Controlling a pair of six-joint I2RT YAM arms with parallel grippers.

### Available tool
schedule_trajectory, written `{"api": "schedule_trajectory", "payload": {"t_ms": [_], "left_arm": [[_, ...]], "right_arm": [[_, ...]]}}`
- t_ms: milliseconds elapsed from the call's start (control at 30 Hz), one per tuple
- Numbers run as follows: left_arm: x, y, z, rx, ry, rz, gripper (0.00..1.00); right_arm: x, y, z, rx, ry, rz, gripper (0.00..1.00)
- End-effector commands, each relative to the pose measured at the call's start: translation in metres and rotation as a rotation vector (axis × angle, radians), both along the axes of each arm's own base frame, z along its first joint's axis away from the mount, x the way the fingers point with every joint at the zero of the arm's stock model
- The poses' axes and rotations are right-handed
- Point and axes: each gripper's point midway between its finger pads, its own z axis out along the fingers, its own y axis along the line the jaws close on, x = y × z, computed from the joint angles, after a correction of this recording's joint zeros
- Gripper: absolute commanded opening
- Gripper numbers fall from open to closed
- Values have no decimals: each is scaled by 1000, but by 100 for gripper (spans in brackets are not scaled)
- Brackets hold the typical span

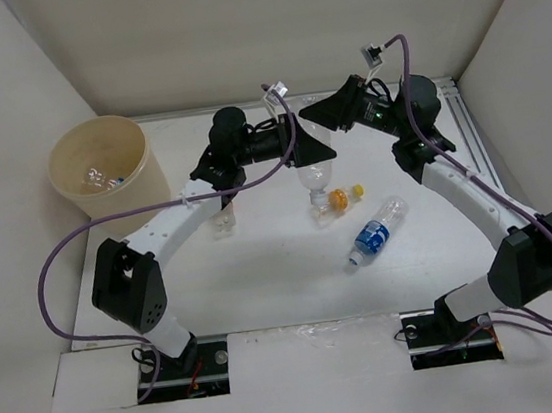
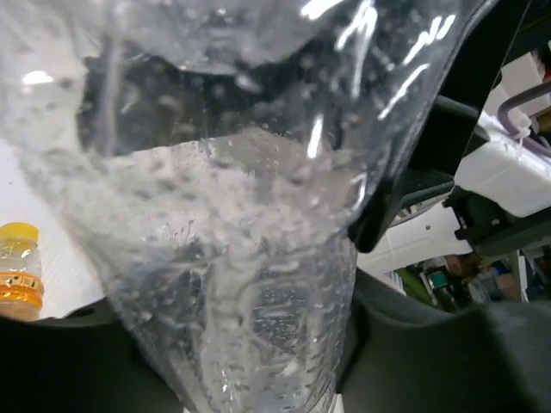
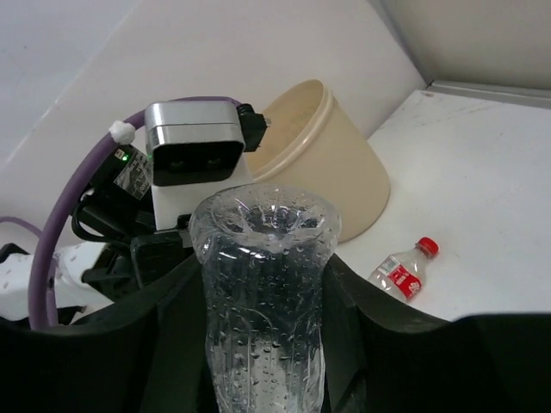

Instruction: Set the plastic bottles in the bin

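While clamped aloft over table (image 1: 265, 278), hard to read whole: clear bottle (image 1: 314, 174). Left wrist view: clear bottle (image 2: 232, 258) blurred, wet inside, cut off at top and bottom. Right wrist view: clear bottle (image 3: 263, 284), one dimpled end only, rest sunk between the jaws. Left jaws: closed tight on it. Right jaws: opening around it. Bin (image 1: 139, 198) at far left of table; bottles inside (image 1: 101, 176), count unclear. Clear item (image 1: 224, 223) part hidden under left arm (image 1: 173, 229), kind not readable. Orange bottle (image 1: 338, 197) lying just beside clear bottle's lower end; cut off at left edge of left wrist view. Blue-label bottle (image 1: 375, 232) lying near, further right. Table white, boxed in by white walls (image 1: 235, 40). Red-cap bottle (image 3: 403, 274) lying near bin, cap and label plain in right wrist view only.
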Motion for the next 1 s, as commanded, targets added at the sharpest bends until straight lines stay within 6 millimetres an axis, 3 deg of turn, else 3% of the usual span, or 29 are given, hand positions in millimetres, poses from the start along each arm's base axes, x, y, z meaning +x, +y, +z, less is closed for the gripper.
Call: {"api": "schedule_trajectory", "payload": {"t_ms": [0,67,100,133,167,233,267,300,333,367,400,433,500,533,567,633,667,700,733,800,833,900,967], "left_arm": [[7,5,52,-99,-172,75,0],[15,18,61,-96,-168,136,0],[31,32,62,-86,-167,205,0],[49,51,67,-64,-154,280,0],[50,51,67,-60,-169,282,0],[78,93,77,-7,-145,439,0],[88,109,80,10,-146,497,0],[95,129,74,65,-113,561,0],[118,169,86,83,-120,703,0],[125,192,91,106,-118,781,0],[134,217,90,139,-94,869,0],[142,263,90,185,-55,1019,0],[142,310,91,226,-44,1148,0],[137,330,90,236,-25,1193,0],[139,372,87,249,1,1299,0],[132,409,80,266,31,1405,0],[123,442,72,293,67,1523,0],[122,457,66,310,84,1585,0],[117,464,63,332,86,1626,0],[112,488,55,386,110,1755,0],[110,495,48,400,126,1783,1],[111,509,26,465,195,1836,16],[112,514,15,495,228,1849,34]], "right_arm": [[-19,8,19,69,-29,82,15],[-13,-6,17,67,-27,45,74],[-10,-13,17,70,-27,18,100],[3,-41,14,69,-19,-62,100],[0,-42,13,68,-18,-63,100],[12,-66,3,29,-24,-156,100],[17,-73,-13,-13,38,-196,100],[17,-78,-18,-43,47,-237,100],[25,-88,-22,-72,53,-315,100],[26,-87,-40,-136,78,-329,100],[28,-90,-45,-157,85,-350,100],[27,-86,-48,-169,87,-347,100],[28,-82,-66,-192,114,-334,100],[30,-77,-74,-200,131,-322,100],[31,-73,-79,-205,142,-312,100],[33,-58,-91,-232,151,-276,100],[31,-50,-97,-239,161,-255,100],[26,-31,-97,-263,126,-209,100],[25,-21,-95,-284,117,-199,100],[32,0,-119,-388,159,-213,100],[25,16,-135,-473,180,-208,100],[33,38,-143,-522,204,-220,100],[25,64,-148,-587,207,-225,100]]}}
